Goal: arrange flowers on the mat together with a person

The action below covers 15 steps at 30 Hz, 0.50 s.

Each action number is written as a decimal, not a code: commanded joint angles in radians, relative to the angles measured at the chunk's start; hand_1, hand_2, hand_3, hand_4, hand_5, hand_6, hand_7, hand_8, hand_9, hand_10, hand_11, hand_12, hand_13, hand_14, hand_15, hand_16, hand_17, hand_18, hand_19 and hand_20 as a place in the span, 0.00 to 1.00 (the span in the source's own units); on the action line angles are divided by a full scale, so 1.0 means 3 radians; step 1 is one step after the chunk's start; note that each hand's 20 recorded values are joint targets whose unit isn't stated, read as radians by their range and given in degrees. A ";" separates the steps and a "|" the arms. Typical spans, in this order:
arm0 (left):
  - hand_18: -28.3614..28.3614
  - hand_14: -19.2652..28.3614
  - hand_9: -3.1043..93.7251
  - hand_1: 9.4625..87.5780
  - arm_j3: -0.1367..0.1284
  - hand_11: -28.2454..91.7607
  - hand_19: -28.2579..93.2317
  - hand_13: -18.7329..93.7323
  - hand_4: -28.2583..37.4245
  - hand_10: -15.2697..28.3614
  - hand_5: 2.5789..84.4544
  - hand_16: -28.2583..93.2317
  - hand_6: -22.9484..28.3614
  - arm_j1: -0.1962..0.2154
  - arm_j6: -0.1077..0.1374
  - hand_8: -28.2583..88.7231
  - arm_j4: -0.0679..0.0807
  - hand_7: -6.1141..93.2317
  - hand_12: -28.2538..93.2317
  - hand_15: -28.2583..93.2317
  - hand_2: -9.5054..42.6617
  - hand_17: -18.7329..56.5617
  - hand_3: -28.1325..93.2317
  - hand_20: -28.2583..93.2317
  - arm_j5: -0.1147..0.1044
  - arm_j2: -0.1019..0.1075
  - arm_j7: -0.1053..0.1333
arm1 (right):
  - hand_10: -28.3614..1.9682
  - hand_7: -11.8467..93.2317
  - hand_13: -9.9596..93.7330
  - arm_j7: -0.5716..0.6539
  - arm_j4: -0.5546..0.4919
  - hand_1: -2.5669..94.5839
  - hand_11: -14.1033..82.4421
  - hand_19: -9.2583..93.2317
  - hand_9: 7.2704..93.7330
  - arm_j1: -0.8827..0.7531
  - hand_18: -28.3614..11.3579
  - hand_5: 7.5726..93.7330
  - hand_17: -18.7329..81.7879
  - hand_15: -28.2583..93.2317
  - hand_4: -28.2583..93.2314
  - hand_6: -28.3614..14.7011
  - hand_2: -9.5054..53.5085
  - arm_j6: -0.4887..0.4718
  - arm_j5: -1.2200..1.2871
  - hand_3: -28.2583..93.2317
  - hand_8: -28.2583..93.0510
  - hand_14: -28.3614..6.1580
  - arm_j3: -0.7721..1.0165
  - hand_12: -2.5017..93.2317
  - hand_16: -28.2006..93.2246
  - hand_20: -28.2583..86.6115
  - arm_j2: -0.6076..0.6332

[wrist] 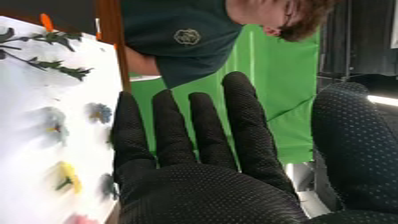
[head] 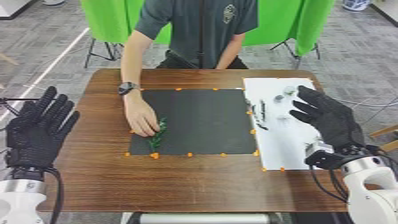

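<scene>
right hand [head: 330, 122]: open, beside white sheet [head: 277, 145] | left hand [head: 37, 135]: open, apart | flowers [wrist: 68, 177]: on it, near right hand, likely spread for easy picking | person's hand [head: 140, 116]: at sprig [head: 155, 143] on black mat [head: 206, 122] between robot hands, likely setting it

A person's hand [head: 140, 116], its fingertips at a green sprig [head: 158, 136] on the left part of the black mat [head: 200, 122]. Right of the mat, a white sheet [head: 284, 157] bearing dark stems [head: 259, 114] and pale flowers [head: 289, 91]. Left robot hand [head: 34, 142] and right robot hand [head: 336, 124], fingers extended, at opposite sides.
</scene>
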 commanded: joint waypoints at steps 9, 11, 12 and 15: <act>0.68 0.58 0.33 0.22 -0.0015 0.29 0.37 0.34 0.00 0.60 0.38 0.21 0.53 0.0067 0.0002 0.17 -0.0010 0.10 0.28 0.26 0.42 0.21 0.80 0.32 -0.0018 -0.0033 0.0000 | 0.54 0.23 0.35 -0.0052 -0.0036 0.21 0.22 0.43 0.27 -0.0015 0.28 0.38 0.25 0.31 0.03 0.59 0.36 0.0076 -0.0062 0.90 0.14 0.42 0.0012 0.09 0.30 0.30 0.0036; 0.68 0.58 0.33 0.22 -0.0012 0.29 0.37 0.34 0.00 0.60 0.37 0.21 0.53 0.0075 0.0002 0.17 -0.0015 0.10 0.28 0.26 0.42 0.21 0.80 0.32 -0.0022 -0.0035 0.0006 | 0.54 0.23 0.35 -0.0051 -0.0034 0.21 0.22 0.43 0.27 -0.0013 0.28 0.38 0.25 0.31 0.03 0.58 0.35 0.0068 -0.0067 0.90 0.14 0.42 0.0015 0.09 0.30 0.30 0.0040; 0.68 0.58 0.33 0.22 -0.0005 0.29 0.37 0.34 0.00 0.60 0.37 0.21 0.52 0.0061 -0.0001 0.17 -0.0007 0.10 0.28 0.26 0.42 0.21 0.80 0.32 -0.0019 -0.0032 -0.0002 | 0.54 0.23 0.35 -0.0051 -0.0036 0.21 0.22 0.43 0.27 -0.0017 0.28 0.38 0.25 0.31 0.03 0.58 0.35 0.0071 -0.0075 0.90 0.14 0.42 0.0020 0.09 0.30 0.30 0.0043; 0.68 0.58 0.33 0.22 0.0008 0.29 0.37 0.34 0.00 0.60 0.37 0.21 0.53 0.0056 0.0003 0.17 -0.0003 0.10 0.28 0.26 0.42 0.21 0.80 0.32 -0.0026 -0.0024 -0.0001 | 0.54 0.23 0.35 -0.0038 -0.0037 0.21 0.22 0.43 0.27 -0.0014 0.28 0.37 0.25 0.31 0.03 0.57 0.35 0.0130 -0.0115 0.90 0.14 0.43 0.0031 0.10 0.30 0.30 0.0056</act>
